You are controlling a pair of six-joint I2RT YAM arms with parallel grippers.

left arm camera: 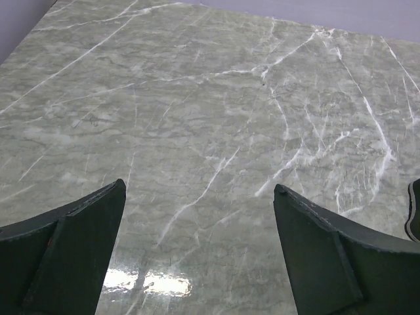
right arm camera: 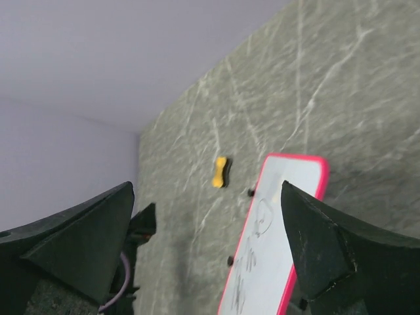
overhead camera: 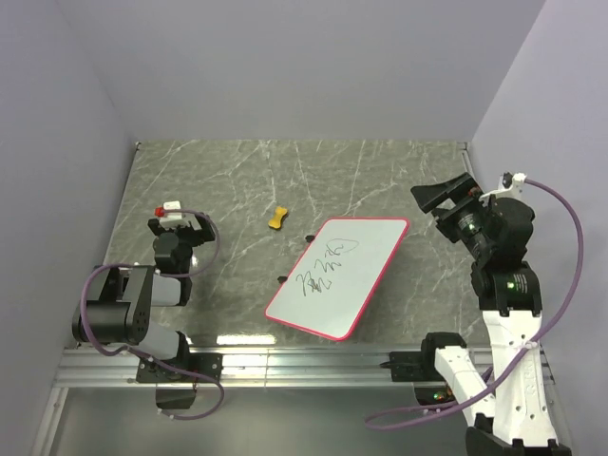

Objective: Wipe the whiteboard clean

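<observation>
The whiteboard [overhead camera: 338, 275] lies flat at the table's middle, white with a pink-red rim and dark scribbles; it also shows in the right wrist view [right arm camera: 269, 256]. A small yellow bone-shaped eraser [overhead camera: 277, 218] lies on the table up and left of the board, also in the right wrist view [right arm camera: 220, 172]. My left gripper [overhead camera: 179, 225] is open and empty at the left, low over bare marble [left arm camera: 200, 190]. My right gripper [overhead camera: 445, 193] is open and empty, raised to the right of the board's top corner [right arm camera: 207, 190].
A small red and white part sits on the left gripper. Two small black pegs [overhead camera: 310, 237] sit along the board's left edge. The grey marble tabletop [overhead camera: 285, 171] ends at walls behind and to both sides. A metal rail [overhead camera: 304, 366] runs along the near edge.
</observation>
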